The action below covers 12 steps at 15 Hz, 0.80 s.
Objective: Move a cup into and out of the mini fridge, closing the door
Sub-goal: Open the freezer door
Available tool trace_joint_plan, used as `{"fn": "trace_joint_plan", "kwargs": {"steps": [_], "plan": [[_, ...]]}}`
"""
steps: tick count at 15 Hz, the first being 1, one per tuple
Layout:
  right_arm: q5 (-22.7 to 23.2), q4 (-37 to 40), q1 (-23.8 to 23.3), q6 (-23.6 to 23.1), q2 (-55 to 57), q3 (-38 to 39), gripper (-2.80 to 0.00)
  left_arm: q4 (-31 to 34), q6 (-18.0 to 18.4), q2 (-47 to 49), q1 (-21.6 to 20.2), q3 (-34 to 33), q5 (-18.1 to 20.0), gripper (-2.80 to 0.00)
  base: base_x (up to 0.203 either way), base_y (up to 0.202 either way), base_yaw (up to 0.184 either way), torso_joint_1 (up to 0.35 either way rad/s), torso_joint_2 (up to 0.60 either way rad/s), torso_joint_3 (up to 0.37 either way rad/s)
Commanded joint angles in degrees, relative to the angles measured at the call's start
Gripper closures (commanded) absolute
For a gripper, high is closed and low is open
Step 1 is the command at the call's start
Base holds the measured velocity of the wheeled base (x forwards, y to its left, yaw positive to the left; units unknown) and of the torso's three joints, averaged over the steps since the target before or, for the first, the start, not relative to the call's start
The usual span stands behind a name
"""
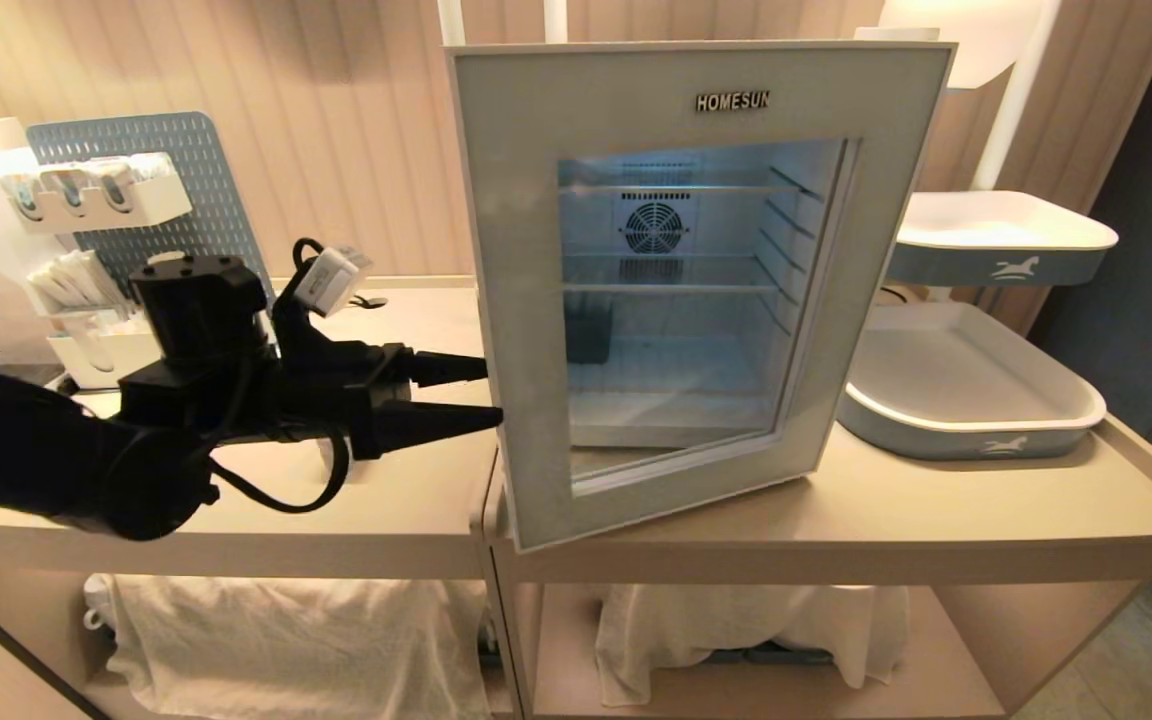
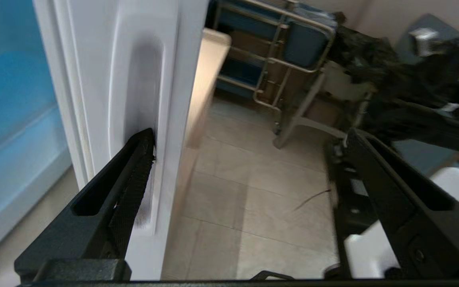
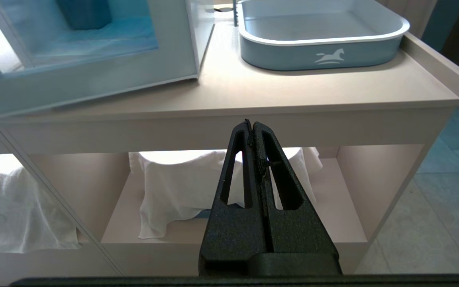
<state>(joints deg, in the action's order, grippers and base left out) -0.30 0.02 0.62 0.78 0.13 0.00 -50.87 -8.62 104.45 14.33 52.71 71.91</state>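
Two black fingers of the left gripper (image 1: 491,392) stand wide apart in the head view, their tips at the free left edge of the door (image 1: 696,290), which hangs slightly ajar on the mini fridge (image 1: 901,34) atop the counter (image 1: 936,510). Rigid frame, glass window — the door should swing lightly on its hinge, best taken by that edge rather than the slippery pane. Something dark stands on the fridge floor behind the glass, possibly the cup (image 1: 588,330), too dim to be sure. A blue-grey tray (image 1: 976,425) sits just beside the fridge

From the left wrist, one finger (image 2: 134,179) rests in the recessed grip along the door's white edge (image 2: 142,99); the other hangs free over the floor. Whether it presses or merely touches, I cannot tell

From the right wrist, the right gripper (image 3: 252,125) is parked below the counter front, fingers pressed together and empty — the fridge's lower corner and the dark shape inside show at the top left of the frame
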Motion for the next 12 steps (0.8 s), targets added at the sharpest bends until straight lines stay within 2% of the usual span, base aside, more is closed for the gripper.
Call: {"fn": "trace_joint_plan", "kwargs": {"steps": [1, 4, 6, 7, 8, 9, 12], "plan": [[0.0, 0.1, 0.1, 0.0, 0.0, 0.0, 0.00, -0.5, -0.2, -10.7, 4.4, -5.5, 0.6, -2.80, 0.000, 0.000, 0.000, 0.000, 0.00, 0.000], [-0.1, 0.0, 0.1, 0.0, 0.0, 0.0, 0.00, -0.1, -2.7, -23.6, 13.5, -12.8, 0.2, -2.80, 0.000, 0.000, 0.000, 0.000, 0.00, 0.000], [0.0, 0.0, 0.0, 0.0, 0.0, 0.0, 0.00, 0.2, -7.0, -31.6, 18.8, -16.7, 0.1, -2.80, 0.000, 0.000, 0.000, 0.000, 0.00, 0.000], [0.0, 0.0, 0.1, 0.0, 0.0, 0.0, 0.00, 0.4, -8.8, -34.5, 19.9, -19.0, -0.2, -2.80, 0.000, 0.000, 0.000, 0.000, 0.00, 0.000], [0.0, 0.0, 0.0, -0.1, 0.0, 0.1, 0.00, 0.5, -10.0, -35.9, 19.4, -20.7, -2.3, -2.80, 0.000, 0.000, 0.000, 0.000, 0.00, 0.000], [0.0, 0.0, 0.1, -0.1, 0.0, 0.0, 0.00, 0.6, -10.4, -36.0, 16.6, -20.8, -5.9, -2.80, 0.000, 0.000, 0.000, 0.000, 0.00, 0.000], [0.0, 0.0, 0.0, -0.1, 0.0, 0.0, 0.00, 2.8, -10.9, -35.7, 1.3, -20.6, -18.0, -2.80, 0.000, 0.000, 0.000, 0.000, 0.00, 0.000]]}}
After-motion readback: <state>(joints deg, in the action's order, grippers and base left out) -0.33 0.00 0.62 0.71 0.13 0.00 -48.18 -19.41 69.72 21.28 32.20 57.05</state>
